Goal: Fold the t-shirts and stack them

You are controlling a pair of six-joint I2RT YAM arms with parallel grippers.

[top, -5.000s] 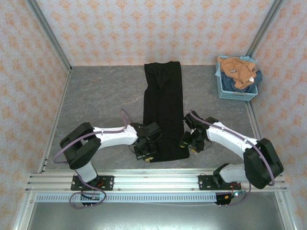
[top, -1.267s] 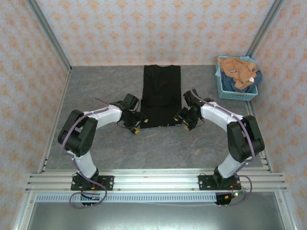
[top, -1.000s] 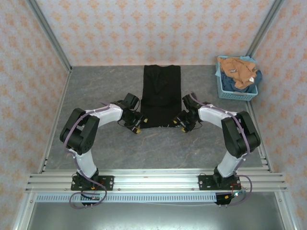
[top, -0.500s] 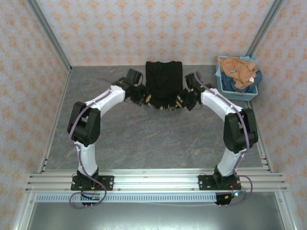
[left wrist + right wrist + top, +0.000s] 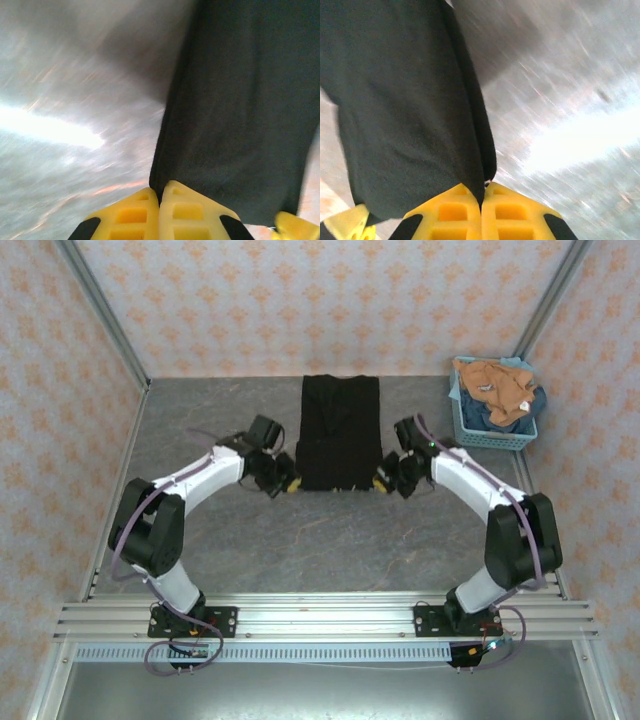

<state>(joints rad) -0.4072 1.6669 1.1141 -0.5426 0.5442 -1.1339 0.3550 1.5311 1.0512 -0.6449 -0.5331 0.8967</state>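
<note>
My left gripper [image 5: 285, 483] and right gripper [image 5: 382, 480] pinch the part-folded black t-shirt's [image 5: 340, 435] near corners; orange-tan tee [image 5: 495, 383] and dark blue tee [image 5: 534, 405] lie unfolded in the basket [image 5: 487, 436].

Grey marbled bench [image 5: 200, 430] fills the middle of the top view. Peach wallpaper with a repeating orange floral motif covers the back wall [image 5: 330, 300] at 12, the left wall [image 5: 50, 420] at 9 and the right wall [image 5: 600, 420] at 3. Slanted aluminium posts at 11 [image 5: 103, 310] and 1 [image 5: 553, 295]. Slotted aluminium rail [image 5: 320, 615] along the near edge, plain metal sheet [image 5: 320, 685] at 6. Wrist views, blurred: bright glare streak on the bench, at 9 [image 5: 45, 127] and at 3 [image 5: 570, 140].
</note>
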